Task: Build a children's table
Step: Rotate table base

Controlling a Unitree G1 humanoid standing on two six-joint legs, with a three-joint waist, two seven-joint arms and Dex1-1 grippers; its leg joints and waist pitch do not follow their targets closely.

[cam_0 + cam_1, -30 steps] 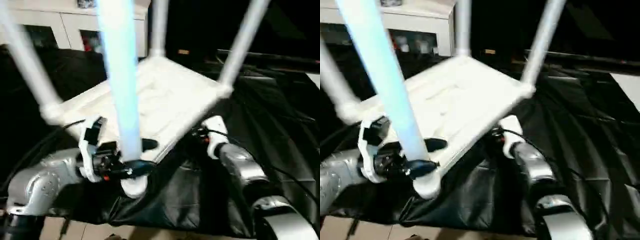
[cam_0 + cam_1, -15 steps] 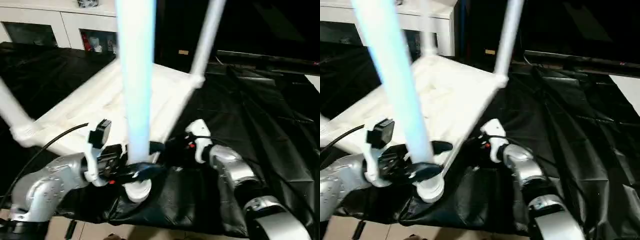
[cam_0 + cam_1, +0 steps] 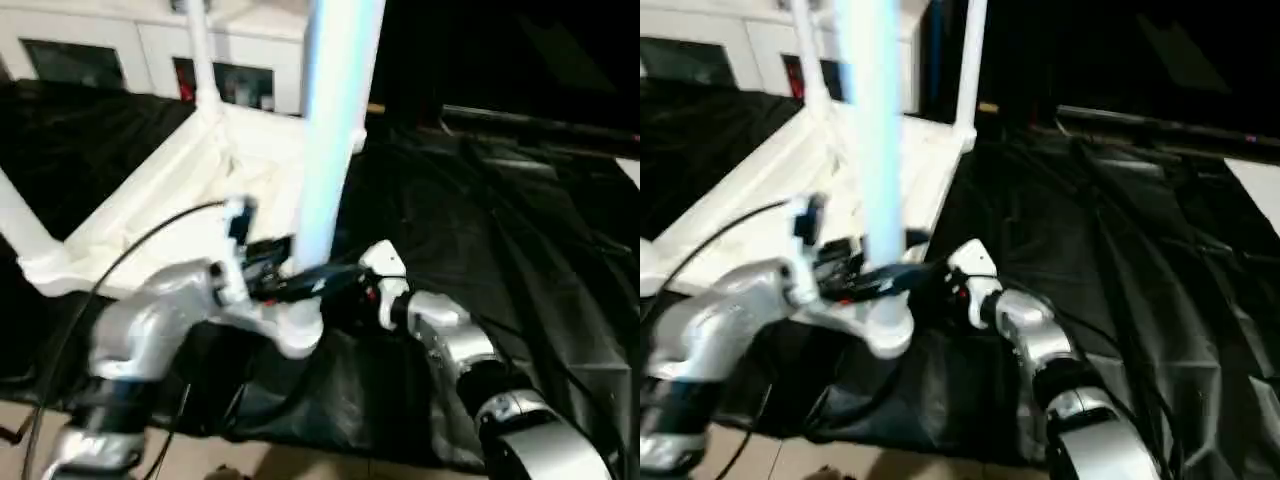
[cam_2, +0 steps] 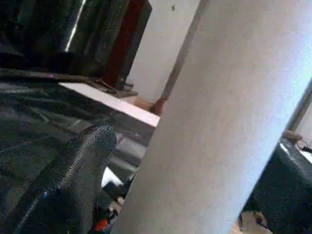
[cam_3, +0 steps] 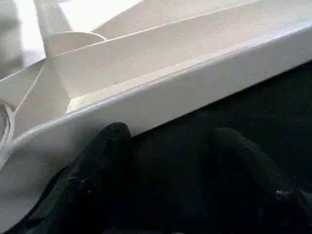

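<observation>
Your upturned tabletop (image 3: 150, 215) lies on the black sheet (image 3: 500, 230), its near right corner at the near edge. The left gripper (image 3: 300, 283) stands wide, its fingers (image 4: 73, 180) either side of the near leg (image 3: 335, 130) just above its socket (image 3: 295, 335). Whether it squeezes, you cannot tell. The right gripper (image 5: 165, 165), partly open and empty, sits beside the tabletop's rim (image 5: 161, 102). A sideways pull could cock the leg or drag the corner off the edge. No writing is readable.
</observation>
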